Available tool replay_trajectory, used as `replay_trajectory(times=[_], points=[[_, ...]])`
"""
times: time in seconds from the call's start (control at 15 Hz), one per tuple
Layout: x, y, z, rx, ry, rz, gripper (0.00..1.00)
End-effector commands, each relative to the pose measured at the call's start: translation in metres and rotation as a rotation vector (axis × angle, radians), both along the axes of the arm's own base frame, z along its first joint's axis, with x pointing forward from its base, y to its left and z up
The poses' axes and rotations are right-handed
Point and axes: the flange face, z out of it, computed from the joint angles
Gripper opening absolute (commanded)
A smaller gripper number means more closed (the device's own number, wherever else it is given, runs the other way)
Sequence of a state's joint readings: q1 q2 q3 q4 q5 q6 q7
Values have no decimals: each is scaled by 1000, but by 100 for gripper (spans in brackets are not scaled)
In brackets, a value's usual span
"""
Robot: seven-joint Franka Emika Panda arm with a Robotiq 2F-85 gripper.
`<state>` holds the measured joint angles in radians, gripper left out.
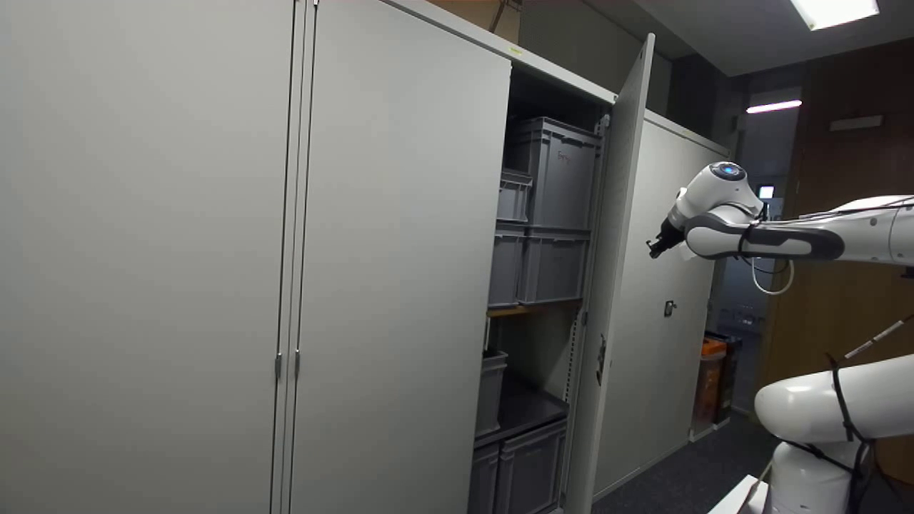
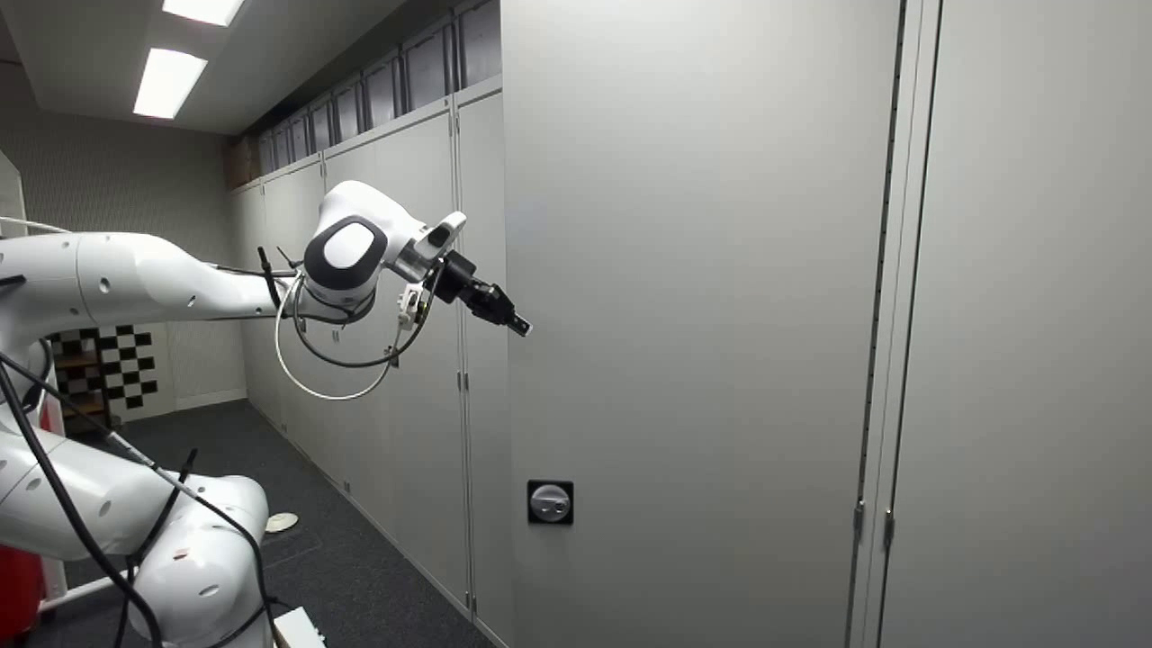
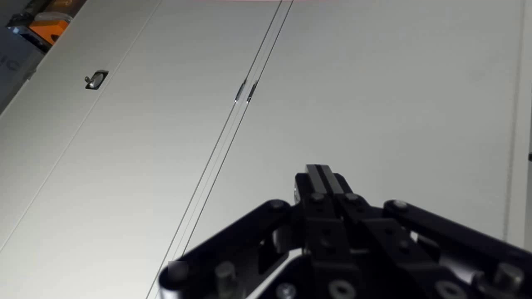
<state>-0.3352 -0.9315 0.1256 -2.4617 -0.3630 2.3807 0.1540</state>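
My black gripper [image 1: 653, 250] hangs in the air at the end of the white arm [image 1: 721, 214], to the right of an open cabinet door [image 1: 620, 271]. In another exterior view the gripper [image 2: 520, 326] points down and right, with its tips over the left edge of a pale grey door [image 2: 702, 288]. In the wrist view the fingers [image 3: 319, 176] are together with only a thin dark slit between the pads, and nothing is held. Pale door panels [image 3: 395, 104] fill the background there. No contact with a door shows.
Grey boxes [image 1: 560, 175] stand on shelves inside the open cabinet. A round door handle [image 2: 551, 502] sits below the gripper's height. Another handle [image 3: 96, 79] shows in the wrist view. An orange bin [image 1: 709, 385] stands beyond the cabinets. Cables [image 2: 360, 364] hang from the arm.
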Motion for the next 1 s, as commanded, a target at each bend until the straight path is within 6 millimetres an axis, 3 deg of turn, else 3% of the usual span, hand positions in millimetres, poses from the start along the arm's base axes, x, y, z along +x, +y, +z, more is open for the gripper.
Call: replay_trajectory(times=[0.0,0.93], points=[[11,10,15,4,-17,63,0],[33,38,37,76,-42,235,0]])
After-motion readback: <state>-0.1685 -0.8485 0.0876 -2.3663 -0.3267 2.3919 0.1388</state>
